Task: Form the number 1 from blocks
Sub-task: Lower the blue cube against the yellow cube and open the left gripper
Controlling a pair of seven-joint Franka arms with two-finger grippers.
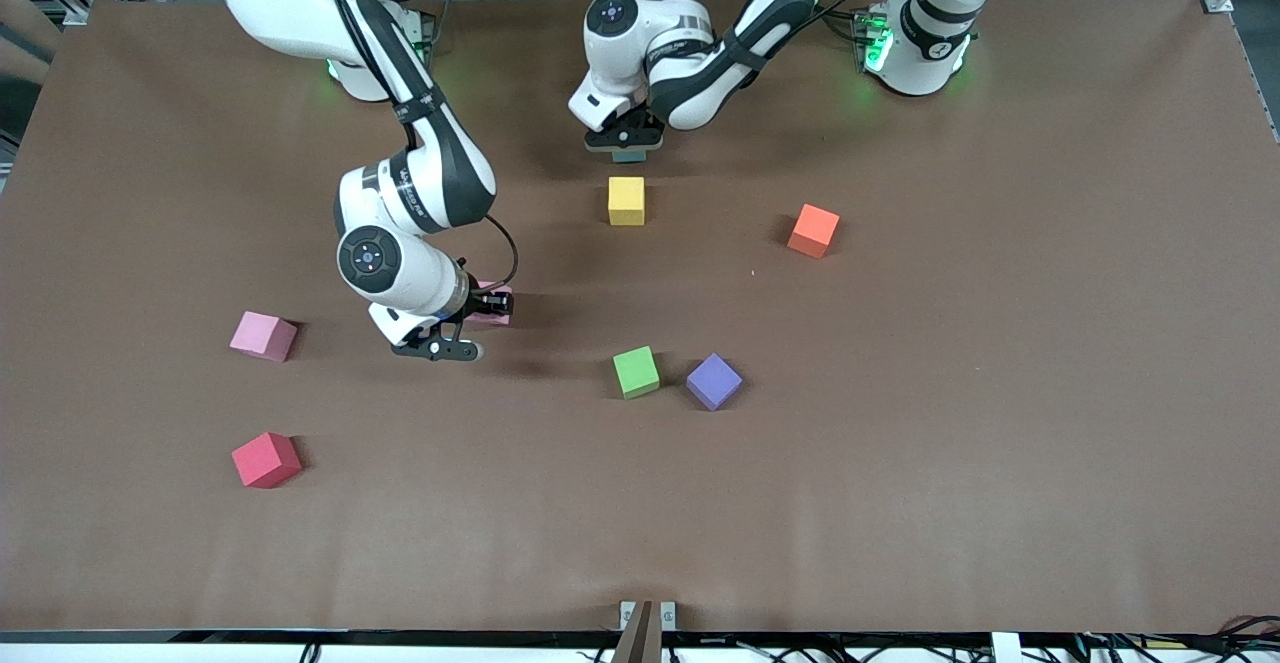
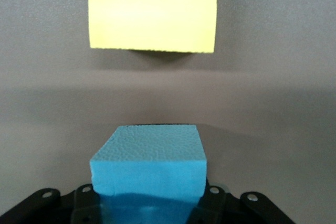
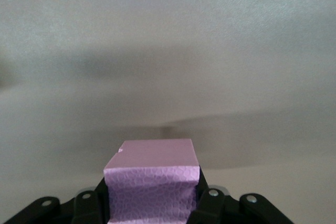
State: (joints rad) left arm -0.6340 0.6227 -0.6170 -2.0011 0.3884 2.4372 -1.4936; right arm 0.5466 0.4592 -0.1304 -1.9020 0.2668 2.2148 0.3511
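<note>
Both arms wear glossy white shells with dark grey-black bands at the joints. Round dark caps with small blue-lit marks sit on the wrist housings. Thin black cables run along the links, strapped by black bands. Green lights glow at the bases along the worktop (image 1: 900, 443). Each end effector, left (image 1: 627, 148) and right (image 1: 470, 328), is black, its mount showing silver screws in the wrist views.

Yellow block (image 1: 626, 200) sits close by left end effector (image 1: 627, 151), gap probably narrow; table (image 1: 1000, 393) elsewhere roomy.
</note>
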